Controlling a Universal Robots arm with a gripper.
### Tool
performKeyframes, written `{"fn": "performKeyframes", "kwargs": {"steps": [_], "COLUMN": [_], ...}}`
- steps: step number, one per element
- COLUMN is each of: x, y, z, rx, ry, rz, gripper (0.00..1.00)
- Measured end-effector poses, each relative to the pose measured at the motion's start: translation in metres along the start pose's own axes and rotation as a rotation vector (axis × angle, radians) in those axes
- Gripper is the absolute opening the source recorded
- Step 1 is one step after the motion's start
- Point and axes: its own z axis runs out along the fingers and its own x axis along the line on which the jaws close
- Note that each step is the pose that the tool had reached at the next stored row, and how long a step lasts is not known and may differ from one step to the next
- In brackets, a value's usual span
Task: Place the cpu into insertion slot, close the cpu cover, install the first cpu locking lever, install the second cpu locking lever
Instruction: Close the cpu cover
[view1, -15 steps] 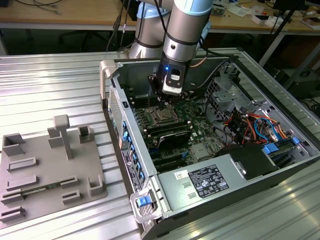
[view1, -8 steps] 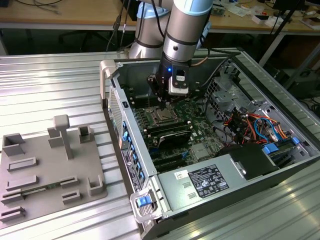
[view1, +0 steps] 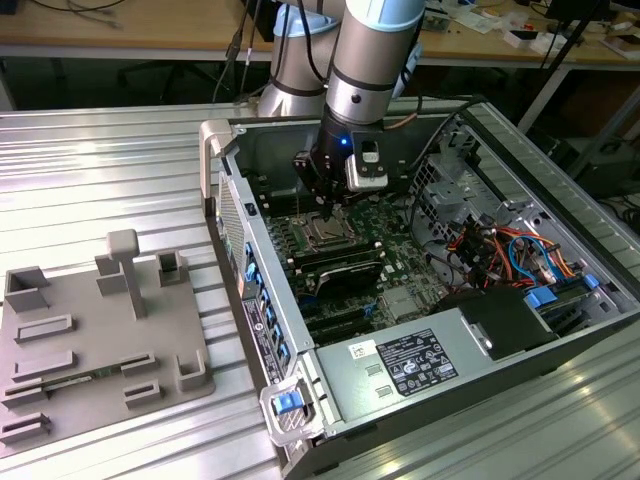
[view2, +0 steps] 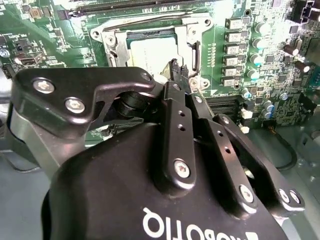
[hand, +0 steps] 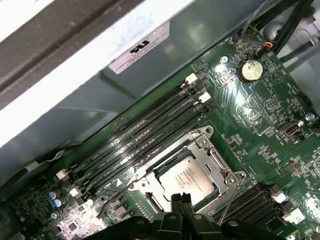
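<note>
The cpu (hand: 186, 176) lies flat in the insertion slot (view1: 326, 232) on the green board, its silvery top facing up. The cpu cover (hand: 214, 154) lies down around it as a metal frame, with the chip showing through its window. Thin wire levers (hand: 227, 205) run out from two sides of the socket; whether they are latched I cannot tell. My gripper (view1: 322, 203) hangs just above the socket's edge. Its fingers are shut together with nothing between them, as both wrist views show (view2: 176, 69) (hand: 181, 199). The cpu (view2: 150, 50) lies just beyond the fingertips.
Long black memory slots (hand: 145, 135) flank the socket. The open computer case has a wall (view1: 225, 200) at the exterior view's left, and a power supply (view1: 400, 365) and coloured cables (view1: 500, 250) at its right. A grey fixture plate (view1: 100, 340) lies on the table outside.
</note>
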Motion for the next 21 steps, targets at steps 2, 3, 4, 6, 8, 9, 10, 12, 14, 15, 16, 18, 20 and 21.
{"fn": "performKeyframes", "kwargs": {"steps": [2, 3, 4, 6, 8, 9, 10, 12, 14, 15, 16, 18, 20, 21], "x": [0.0000, 0.0000, 0.0000, 0.0000, 0.0000, 0.0000, 0.0000, 0.0000, 0.0000, 0.0000, 0.0000, 0.0000, -0.0001, -0.0001], "y": [0.0000, 0.0000, 0.0000, 0.0000, 0.0000, 0.0000, 0.0000, 0.0000, 0.0001, 0.0000, 0.0000, 0.0000, -0.0001, 0.0000], "z": [0.0000, 0.0000, 0.0000, 0.0001, 0.0001, 0.0001, 0.0002, 0.0002, 0.0004, 0.0004, 0.0004, 0.0004, -0.0009, -0.0017], "rx": [0.0000, -0.0002, -0.0010, -0.0023, -0.0034, -0.0038, -0.0044, -0.0053, -0.0063, -0.0068, -0.0077, -0.0094, -0.0099, -0.0103], "ry": [-0.0001, -0.0004, -0.0016, -0.0037, -0.0056, -0.0063, -0.0073, -0.0087, -0.0103, -0.0111, -0.0125, -0.0137, -0.0149, -0.0154], "rz": [-0.002, -0.009, -0.037, -0.089, -0.131, -0.150, -0.173, -0.207, -0.246, -0.264, -0.294, -0.329, -0.351, -0.357], "gripper": [0.11, 0.11, 0.11, 0.11, 0.11, 0.11, 0.11, 0.11, 0.11, 0.11, 0.11, 0.11, 0.11, 0.11]}}
